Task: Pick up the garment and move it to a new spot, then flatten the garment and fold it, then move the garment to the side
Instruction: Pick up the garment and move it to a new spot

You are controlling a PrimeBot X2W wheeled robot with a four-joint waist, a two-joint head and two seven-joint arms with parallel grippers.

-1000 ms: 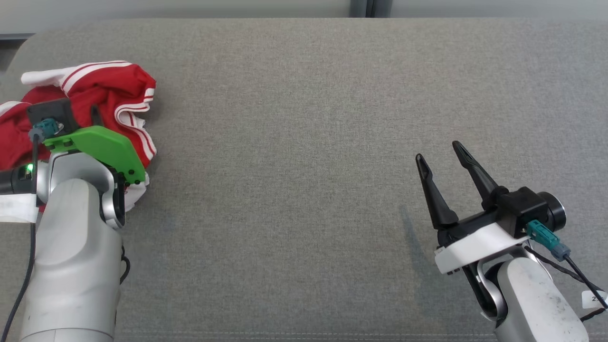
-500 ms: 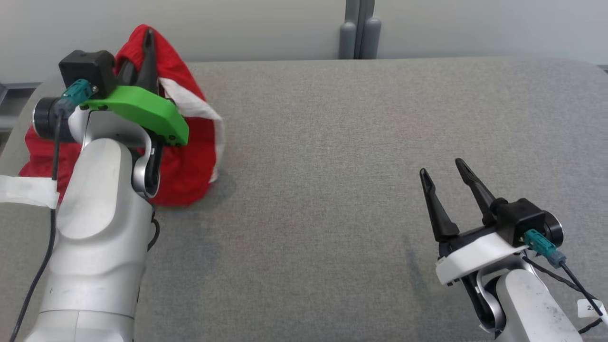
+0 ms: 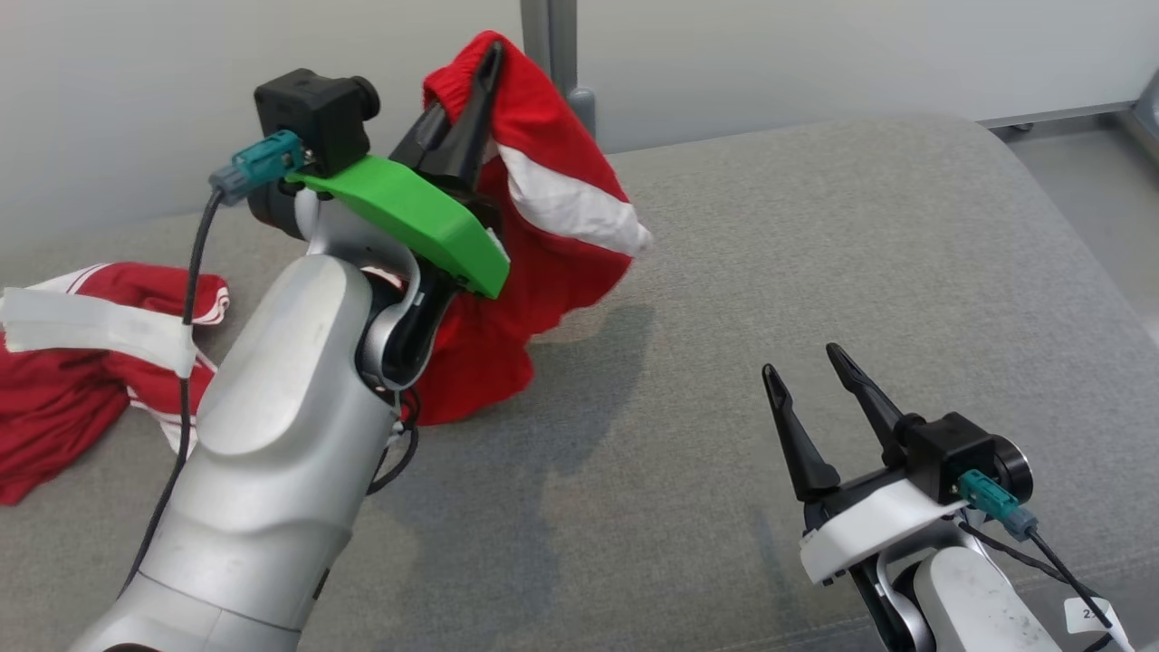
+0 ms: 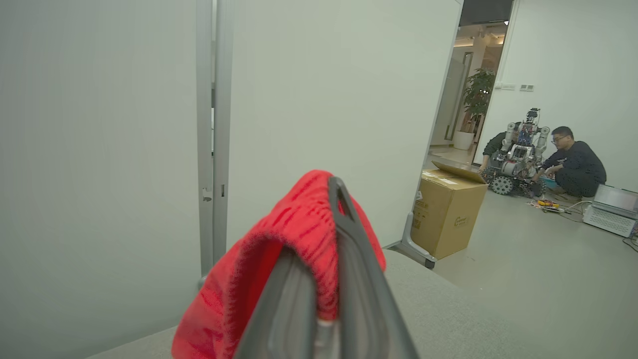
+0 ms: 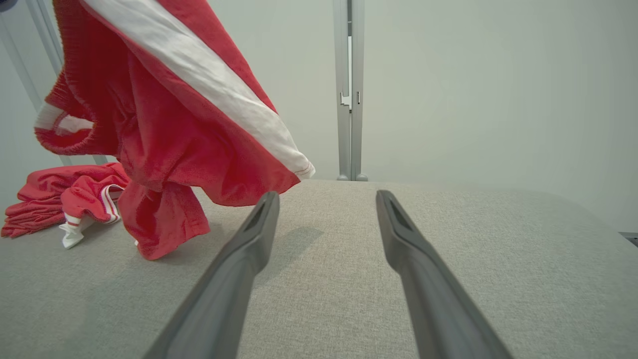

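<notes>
Left tool (image 3: 493,59) has risen off the far-left part of the worktop (image 3: 815,235) since a second ago, taking the garment (image 3: 543,127) up with it. Head camera has swung too, so the framing differs. Left tool is clamped tight on the garment's red ribbed waistband, fingers pointing up and away. In the left wrist view the cloth wraps over one fingertip. Garment is red with a broad white stripe and hangs in the air below the tool, over the worktop's left half near the far edge. Its lowest fold reaches the worktop surface or sits just over it; cannot tell contact. Its shadow falls on the worktop beside it. Other red clothes (image 3: 63,398) with thin white stripes lie crumpled at the left edge, apart from the hanging garment. Right tool (image 3: 801,359) hovers low over the near-right part of the worktop, fingers spread wide with nothing between them, well apart from the garment. Pale partition wall (image 3: 815,54) stands behind the far edge. Cardboard box (image 4: 448,209) sits on the floor past the wall.
</notes>
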